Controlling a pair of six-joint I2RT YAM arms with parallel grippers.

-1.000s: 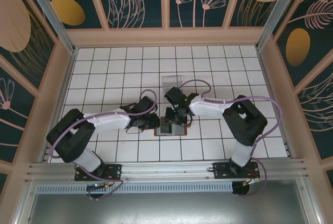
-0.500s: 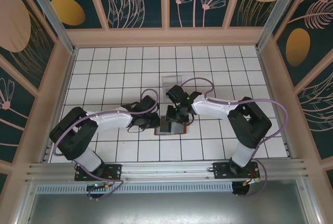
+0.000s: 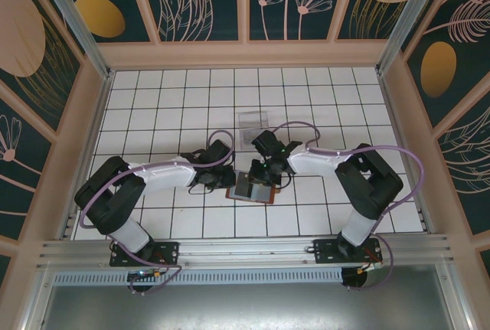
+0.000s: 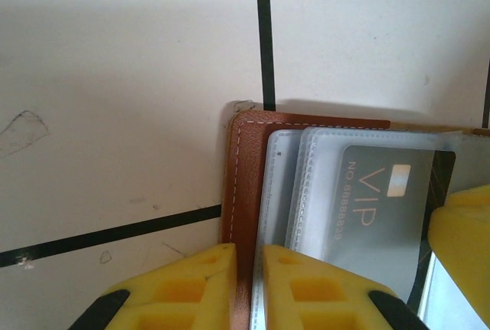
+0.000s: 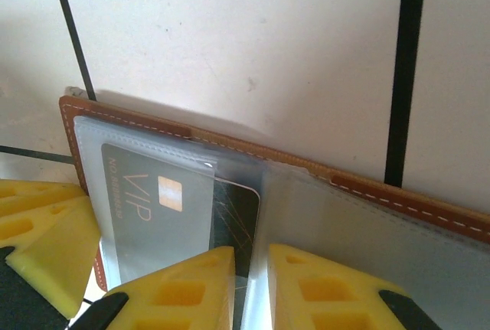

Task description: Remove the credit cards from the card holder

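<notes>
While the card holder (image 3: 253,187) lies opened flat, inner side up, on the white, black-lined counter (image 3: 153,108), both arms bend inward and meet over it. It sits in the front middle of the tiles, between the two wrists and well apart from the clear acrylic stand (image 3: 253,122) further back.

The left claw (image 4: 249,257) is pressed almost together, its yellow fingers pinching the stitched brown leather edge of the holder's cover. Just beside that edge, clear plastic sleeves (image 4: 287,192) overlap one another inside the holder.

A dark credit card (image 5: 233,215) marked "VIP", with a small gold chip, lies under the top sleeve. One end pokes out past the sleeve's torn-looking edge. The right claw (image 5: 250,257) is drawn close on that exposed end, with only a thin slit between its yellow fingers. The card's bare edge and a little of the pale sleeve beside it run into that slit.

In the right wrist view, one finger of the left claw sits at the holder's left corner.
</notes>
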